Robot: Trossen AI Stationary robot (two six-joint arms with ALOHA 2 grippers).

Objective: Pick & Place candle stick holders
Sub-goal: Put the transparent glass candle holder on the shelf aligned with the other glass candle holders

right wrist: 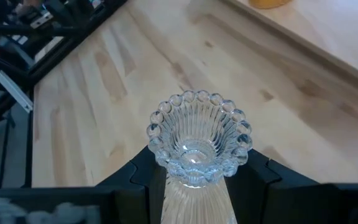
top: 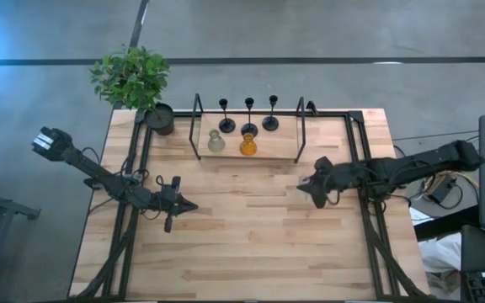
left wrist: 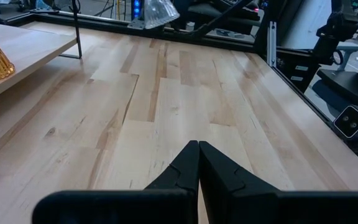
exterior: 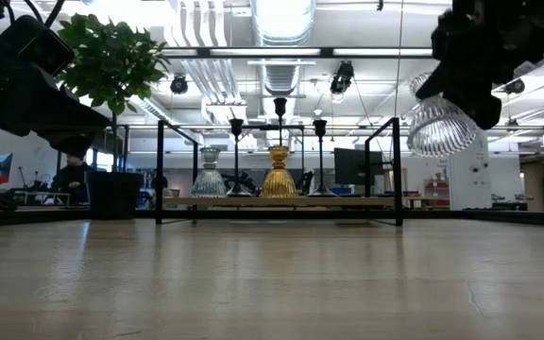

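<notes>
On the shelf: grey-green holder (top: 215,141), amber holder (top: 247,146), three black holders (top: 248,116).
Right gripper (top: 317,190): beside the shelf (top: 259,156), clenched on the clear holder (right wrist: 199,144), apparently above the tabletop (top: 251,236).
Left gripper (top: 183,204): before the shelf, fingers pressed together, holding nothing.
Surface: pale wood planks.
Room: bright ceiling lights beyond the shelf.
</notes>
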